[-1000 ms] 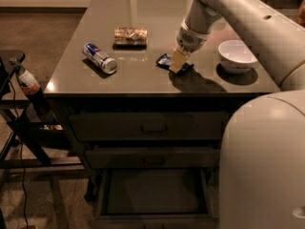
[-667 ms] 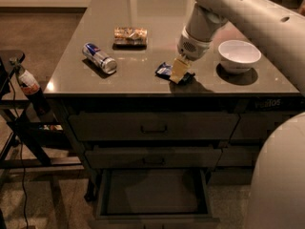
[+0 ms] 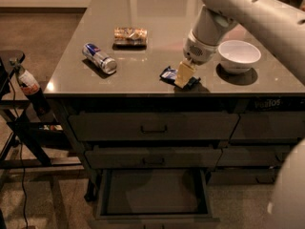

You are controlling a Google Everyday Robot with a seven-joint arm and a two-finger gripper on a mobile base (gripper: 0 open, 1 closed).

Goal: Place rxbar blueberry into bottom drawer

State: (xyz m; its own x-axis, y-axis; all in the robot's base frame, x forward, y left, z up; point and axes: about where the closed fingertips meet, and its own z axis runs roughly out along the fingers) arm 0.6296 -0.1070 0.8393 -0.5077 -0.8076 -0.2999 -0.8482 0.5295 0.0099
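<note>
The rxbar blueberry (image 3: 167, 74), a small dark blue wrapper, is held just over the grey countertop near its front edge. My gripper (image 3: 184, 74) reaches down from the upper right and grips the bar's right half, covering that part of it. The bottom drawer (image 3: 152, 194) of the cabinet is pulled open below, with a flat dark inside and nothing in it.
A blue-silver drink can (image 3: 99, 58) lies on its side at the left of the counter. A brown-gold snack packet (image 3: 130, 35) lies behind it. A white bowl (image 3: 238, 55) stands just right of the gripper. Two shallower drawers (image 3: 153, 127) are shut. A dark stand with a bottle (image 3: 27, 82) is at the left.
The gripper has shifted slightly towards the counter's front edge and carried the bar along. The large white arm body at the lower right has swung mostly out of view.
</note>
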